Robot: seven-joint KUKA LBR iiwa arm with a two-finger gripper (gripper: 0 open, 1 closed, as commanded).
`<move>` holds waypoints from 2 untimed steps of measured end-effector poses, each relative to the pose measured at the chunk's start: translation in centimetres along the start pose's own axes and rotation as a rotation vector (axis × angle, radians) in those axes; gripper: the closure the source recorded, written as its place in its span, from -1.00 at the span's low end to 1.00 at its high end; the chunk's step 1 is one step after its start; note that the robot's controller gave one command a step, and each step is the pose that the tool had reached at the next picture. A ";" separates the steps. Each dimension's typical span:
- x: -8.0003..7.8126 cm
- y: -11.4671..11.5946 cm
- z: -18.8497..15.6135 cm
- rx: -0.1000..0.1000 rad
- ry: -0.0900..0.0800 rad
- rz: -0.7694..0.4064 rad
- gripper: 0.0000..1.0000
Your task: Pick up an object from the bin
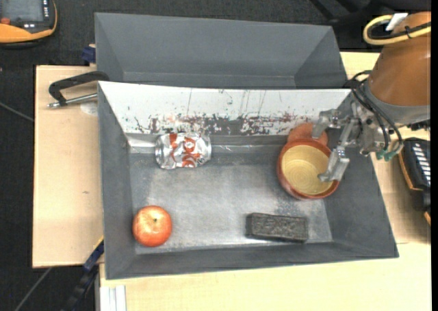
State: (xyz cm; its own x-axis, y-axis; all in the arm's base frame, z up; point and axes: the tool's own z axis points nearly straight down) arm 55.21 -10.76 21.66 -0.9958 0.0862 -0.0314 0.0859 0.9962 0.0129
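Observation:
My gripper (332,172) reaches in from the right and hangs at the right rim of an orange-red cup (304,169). The cup stands in the bin's right half with its tan inside facing up. The gripper's tip overlaps the cup's rim and inner wall. A dark grey rectangular block (276,227) lies flat on the floor just in front of the cup.
A crushed red and silver can (182,150) lies against the back wall at the left. A red apple (152,225) sits in the front left corner. The arm's orange cover and cables hang over the bin's right rim.

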 end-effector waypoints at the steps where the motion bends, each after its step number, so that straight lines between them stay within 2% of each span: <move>1: -3.7 1.9 4.3 -0.001 -0.005 -0.111 -1.00; 2: -3.6 0.7 7.2 -0.001 -0.006 -0.263 -1.00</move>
State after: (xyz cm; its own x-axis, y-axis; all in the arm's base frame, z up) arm 59.10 -10.29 14.58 -0.9837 -0.1754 -0.0394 -0.1757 0.9844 0.0047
